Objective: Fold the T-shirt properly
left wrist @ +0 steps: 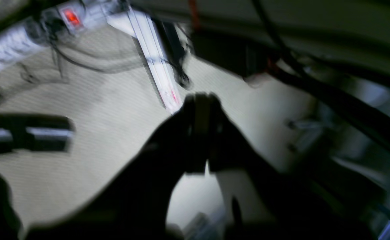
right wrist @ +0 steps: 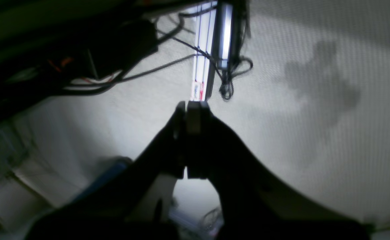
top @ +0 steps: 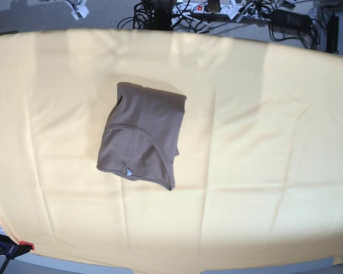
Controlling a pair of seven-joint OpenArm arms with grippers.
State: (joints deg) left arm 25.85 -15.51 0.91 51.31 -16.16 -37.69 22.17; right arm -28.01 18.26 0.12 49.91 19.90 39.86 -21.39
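Left wrist view blurred; pale-yellow cloth [top: 274,142] cut off by edges.

Robotics lab or test bench, not a home. Worktop [top: 286,171] draped wall to wall in a pale-yellow cloth [top: 263,114], held at the near left corner by a red-tipped clamp [top: 8,246]. Behind the far edge: tangle of black cables [top: 154,14], a power strip [top: 203,8], a black power brick [top: 291,18]. Wrist views show carpeted floor [left wrist: 91,110], a lit power strip switch [left wrist: 70,16] and a loose cable loop [right wrist: 227,87].
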